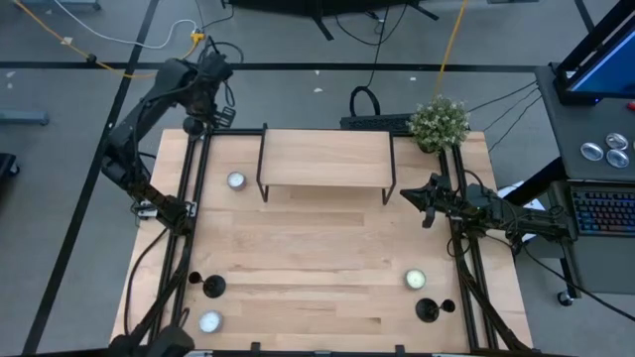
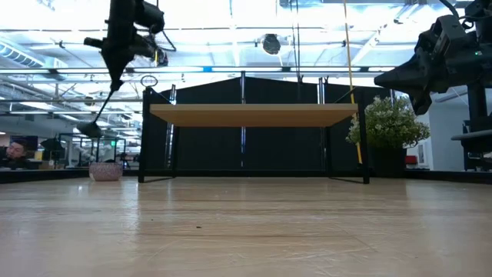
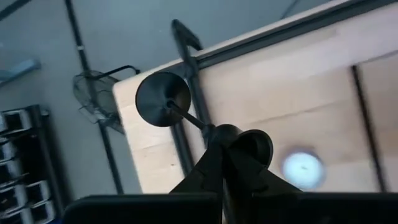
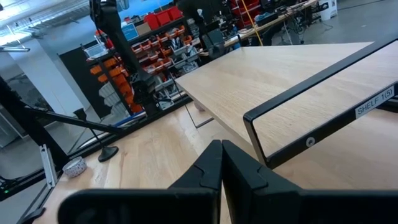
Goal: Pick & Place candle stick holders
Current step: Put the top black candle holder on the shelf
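My left gripper (image 1: 198, 117) is above the table's far left corner, shut on a black candle stick holder (image 3: 163, 98) with a round disc base and a thin stem. In the low view the holder (image 2: 96, 123) hangs slanting below the gripper (image 2: 117, 68). Two more black holders stand on their bases, one (image 1: 212, 288) near the front left and one (image 1: 427, 310) near the front right. My right gripper (image 1: 429, 201) is shut and empty, just right of the shelf, and also shows in the right wrist view (image 4: 221, 158). My left gripper pinches the holder's top end (image 3: 214, 132), opposite the disc base, between its two fingers. The fingers come from above, pointing down. The holder hangs tilted below them, its disc base (image 2: 91, 129) lowest and lifted clear of the table.
A wooden shelf on a black frame (image 1: 325, 159) stands at the far middle. A potted plant (image 1: 440, 121) is at the far right corner. Three tea lights lie on the table: one (image 1: 235, 180) beside the shelf's left leg, one (image 1: 209, 321) front left, one (image 1: 415, 280) front right.
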